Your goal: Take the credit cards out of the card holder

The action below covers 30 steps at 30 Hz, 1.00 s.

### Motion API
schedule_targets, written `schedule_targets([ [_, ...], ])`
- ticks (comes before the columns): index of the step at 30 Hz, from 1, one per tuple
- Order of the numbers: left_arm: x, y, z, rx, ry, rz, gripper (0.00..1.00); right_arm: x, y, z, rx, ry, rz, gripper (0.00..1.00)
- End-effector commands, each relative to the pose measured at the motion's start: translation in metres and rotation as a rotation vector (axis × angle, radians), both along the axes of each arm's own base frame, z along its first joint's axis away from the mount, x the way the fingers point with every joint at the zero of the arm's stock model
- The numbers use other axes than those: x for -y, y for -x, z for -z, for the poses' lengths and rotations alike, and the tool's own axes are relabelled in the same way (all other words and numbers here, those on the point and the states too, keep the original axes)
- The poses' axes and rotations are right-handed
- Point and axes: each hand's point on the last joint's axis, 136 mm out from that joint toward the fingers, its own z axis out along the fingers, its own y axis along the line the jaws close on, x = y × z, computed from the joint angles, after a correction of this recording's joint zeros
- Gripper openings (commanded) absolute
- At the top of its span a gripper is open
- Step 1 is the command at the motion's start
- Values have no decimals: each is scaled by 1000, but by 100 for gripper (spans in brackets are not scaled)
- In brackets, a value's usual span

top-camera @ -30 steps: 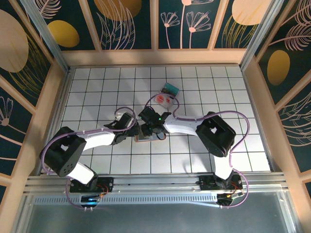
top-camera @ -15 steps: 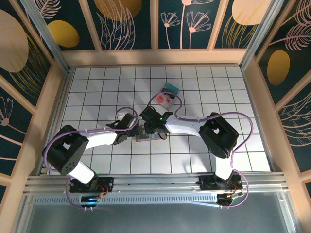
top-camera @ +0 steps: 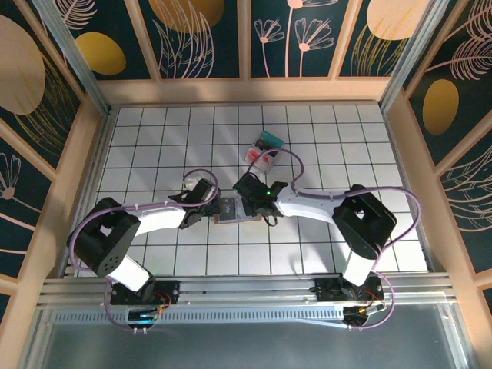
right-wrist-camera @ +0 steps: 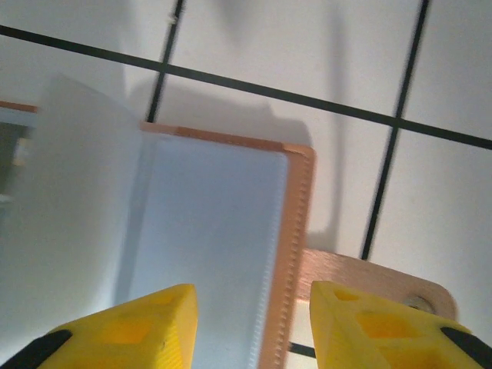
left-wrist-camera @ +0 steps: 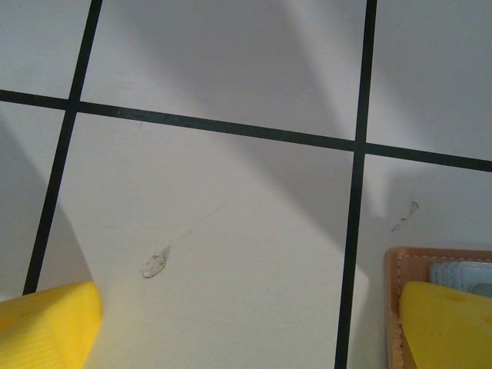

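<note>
The card holder (top-camera: 229, 210) lies open on the white gridded table (top-camera: 154, 138), about mid-table, between my two grippers. From the right wrist I see its blue-grey inside (right-wrist-camera: 207, 231), its stitched tan edge and the small brown tab (right-wrist-camera: 369, 280) sticking out to the side; a pale translucent leaf (right-wrist-camera: 77, 192) stands up from the fold. My right gripper (right-wrist-camera: 250, 327) hangs over that stitched edge with its fingers half parted, one on each side of it; whether they touch the leather I cannot tell. My left gripper (left-wrist-camera: 246, 330) is spread wide, one yellow finger (left-wrist-camera: 450, 323) over the holder's corner. A clear box (top-camera: 263, 157) sits well beyond, toward the back.
</note>
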Motion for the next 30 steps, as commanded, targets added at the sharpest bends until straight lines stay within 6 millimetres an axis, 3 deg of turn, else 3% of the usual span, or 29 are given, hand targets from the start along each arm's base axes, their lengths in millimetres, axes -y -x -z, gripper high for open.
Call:
schedule_targets([
  [1,8,7,4,-54,50,7,99,23,-2,-5,26,19,64,43],
  [7,11,2,-2,-35,65,-7,99,40,-2,-8,33,-7,97,43],
  [17,25,-7,-12,-22,13,10,99,39,-13,-44,103,-112,103,43],
  [24,23,-8,-34,46,76,-49,99,11,-3,-53,75,-202,35,34],
  [30,-21,-4,-49,110,134,-188,99,-22,13,-47,74,-131,-6,32],
])
